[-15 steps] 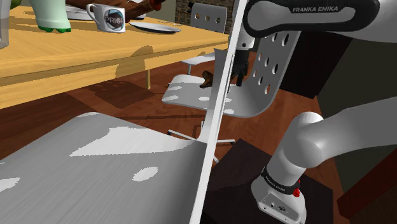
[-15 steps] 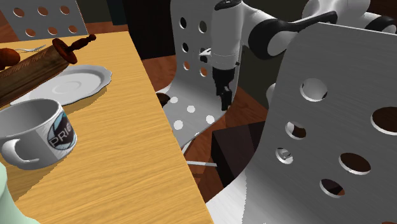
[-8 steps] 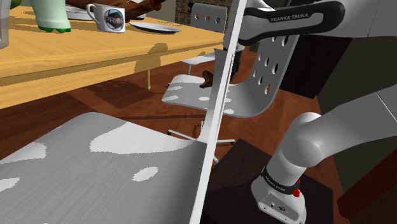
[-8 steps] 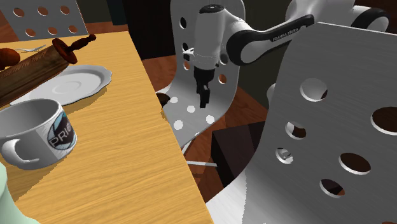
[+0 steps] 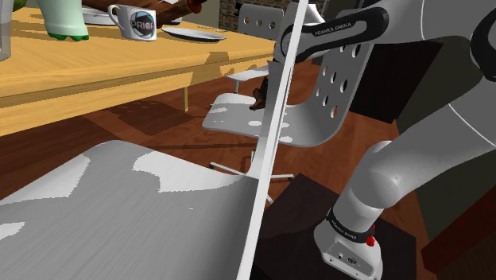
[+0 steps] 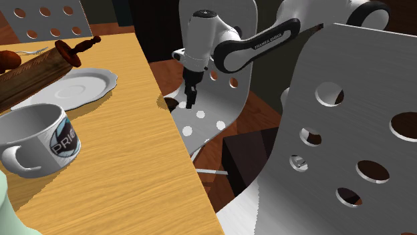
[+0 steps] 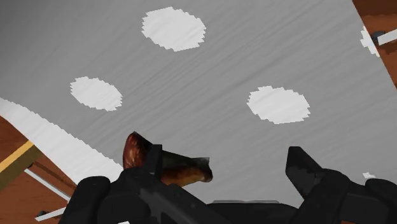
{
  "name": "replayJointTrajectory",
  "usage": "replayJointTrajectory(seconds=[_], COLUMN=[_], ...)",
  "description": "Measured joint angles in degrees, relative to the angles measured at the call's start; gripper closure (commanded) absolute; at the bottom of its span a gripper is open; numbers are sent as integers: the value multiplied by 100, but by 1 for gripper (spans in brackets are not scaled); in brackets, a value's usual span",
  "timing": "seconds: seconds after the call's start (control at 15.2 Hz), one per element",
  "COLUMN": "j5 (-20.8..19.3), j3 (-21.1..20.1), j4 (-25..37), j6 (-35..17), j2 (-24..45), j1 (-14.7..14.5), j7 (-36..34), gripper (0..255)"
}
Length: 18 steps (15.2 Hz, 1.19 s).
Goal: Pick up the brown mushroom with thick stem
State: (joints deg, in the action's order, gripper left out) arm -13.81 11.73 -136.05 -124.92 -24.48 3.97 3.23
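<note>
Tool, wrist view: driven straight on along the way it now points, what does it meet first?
Probably the brown mushroom: it lies on the grey chair seat right by one finger, off the middle of the open tool. Between the fingers, the line ends on bare seat. Depth is unclear.

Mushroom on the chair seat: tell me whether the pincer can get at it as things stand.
Probably yes. The open pincer hangs just over the chair seat, nothing lies between, but the mushroom sits beside one finger, off centre, so a sideways shift seems needed.
</note>
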Motion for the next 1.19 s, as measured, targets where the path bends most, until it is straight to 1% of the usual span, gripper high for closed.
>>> replayJointTrajectory(seconds=[0.26, 0.59, 0.73, 1.12, 1.19], j5=[25, 251, 305, 311, 313], j3=[267, 538, 596, 631, 634], j4=[368, 972, 1000, 755, 739], j6=[-686, -1373, -1571, -2034, -2067], j2=[581, 1321, 1474, 1672, 1689], j1=[26, 2, 8, 18, 19], j7=[299, 689, 773, 759, 760], gripper=[0, 0, 0, 0, 255])
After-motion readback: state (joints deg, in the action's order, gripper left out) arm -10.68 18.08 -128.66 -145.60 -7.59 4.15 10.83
